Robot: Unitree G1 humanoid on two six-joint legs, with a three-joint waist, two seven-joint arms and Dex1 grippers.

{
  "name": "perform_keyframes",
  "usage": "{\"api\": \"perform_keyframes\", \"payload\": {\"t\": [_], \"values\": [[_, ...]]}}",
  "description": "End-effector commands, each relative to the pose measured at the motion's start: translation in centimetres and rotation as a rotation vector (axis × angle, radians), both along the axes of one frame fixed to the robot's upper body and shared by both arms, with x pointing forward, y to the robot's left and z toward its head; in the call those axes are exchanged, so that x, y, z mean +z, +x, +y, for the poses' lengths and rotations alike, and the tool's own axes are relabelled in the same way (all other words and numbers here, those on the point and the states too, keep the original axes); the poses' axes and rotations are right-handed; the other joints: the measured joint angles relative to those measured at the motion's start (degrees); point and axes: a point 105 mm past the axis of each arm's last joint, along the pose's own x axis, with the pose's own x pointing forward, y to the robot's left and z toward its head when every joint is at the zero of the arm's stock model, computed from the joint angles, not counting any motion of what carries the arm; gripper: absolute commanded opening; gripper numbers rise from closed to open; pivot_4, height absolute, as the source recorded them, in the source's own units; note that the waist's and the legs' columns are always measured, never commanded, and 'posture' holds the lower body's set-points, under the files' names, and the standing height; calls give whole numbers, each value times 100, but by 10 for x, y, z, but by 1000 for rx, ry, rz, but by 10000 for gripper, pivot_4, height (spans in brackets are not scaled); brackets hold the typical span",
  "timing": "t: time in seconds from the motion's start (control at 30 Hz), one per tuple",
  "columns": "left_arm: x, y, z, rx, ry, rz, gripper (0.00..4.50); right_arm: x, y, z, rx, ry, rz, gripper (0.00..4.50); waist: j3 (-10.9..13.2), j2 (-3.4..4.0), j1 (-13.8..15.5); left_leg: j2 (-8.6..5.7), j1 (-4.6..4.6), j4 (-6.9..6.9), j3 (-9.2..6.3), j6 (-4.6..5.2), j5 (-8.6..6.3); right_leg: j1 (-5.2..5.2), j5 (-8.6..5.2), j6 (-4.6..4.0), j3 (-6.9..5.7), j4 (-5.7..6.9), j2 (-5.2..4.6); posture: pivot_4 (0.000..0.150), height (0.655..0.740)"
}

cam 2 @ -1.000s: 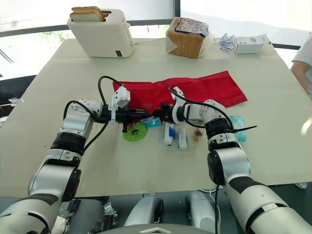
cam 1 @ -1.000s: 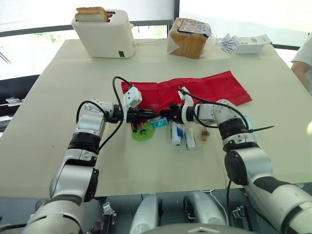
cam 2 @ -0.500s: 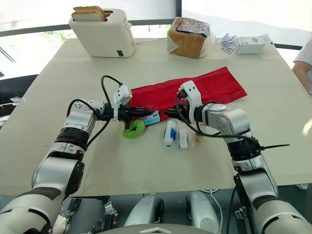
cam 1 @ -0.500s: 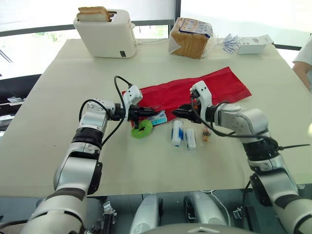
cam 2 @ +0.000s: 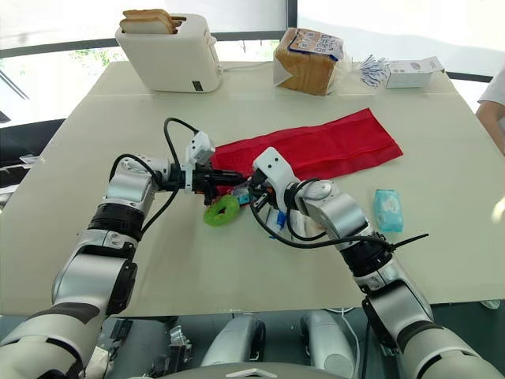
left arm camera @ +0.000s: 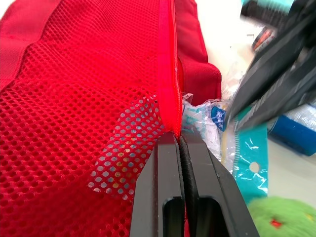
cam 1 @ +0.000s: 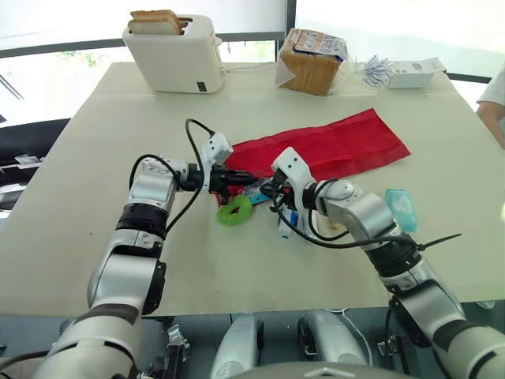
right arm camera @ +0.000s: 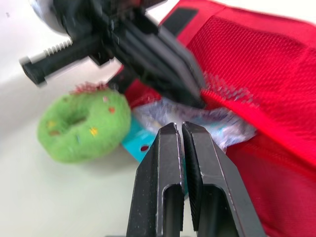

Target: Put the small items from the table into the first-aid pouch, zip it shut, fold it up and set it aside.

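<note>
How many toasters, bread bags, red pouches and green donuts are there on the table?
toaster: 1
bread bag: 1
red pouch: 1
green donut: 1
Total: 4

A blue label with white print on a clear packet.

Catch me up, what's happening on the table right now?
The left claw is shut on the zipper edge of the red pouch, holding its mouth. The right claw, shut, is at a clear packet by that opening; whether it grips it I cannot tell. The green ring and a teal pack lie on the table, not yet in.
</note>
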Motion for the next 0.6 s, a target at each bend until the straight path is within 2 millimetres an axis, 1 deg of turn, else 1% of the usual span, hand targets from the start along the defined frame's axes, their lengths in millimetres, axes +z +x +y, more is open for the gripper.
{"api": "perform_keyframes", "payload": {"t": [0.03,0.17,0.4,0.6], "values": [[14,-1,0,-10,-23,-47,0,6,-1,6,40,0,-45,1932,0,0,-9,0,0,0,-1,0,0,0,0,0,-1,0,0,1500,7400],[12,-2,0,-12,-18,-45,0,3,-1,9,58,-22,-51,1932,0,0,-16,0,0,0,-1,0,0,-1,0,0,0,0,0,1500,7400],[11,-4,0,-15,-13,-42,0,0,1,19,80,-22,-48,1932,0,0,-21,0,1,0,-1,-1,0,-1,0,0,0,1,0,1500,7400],[7,-9,2,-28,-4,-33,0,2,20,20,-16,9,-89,1932,0,0,-54,0,3,-1,-2,-2,1,-1,0,0,-1,2,0,1500,7400]]}}
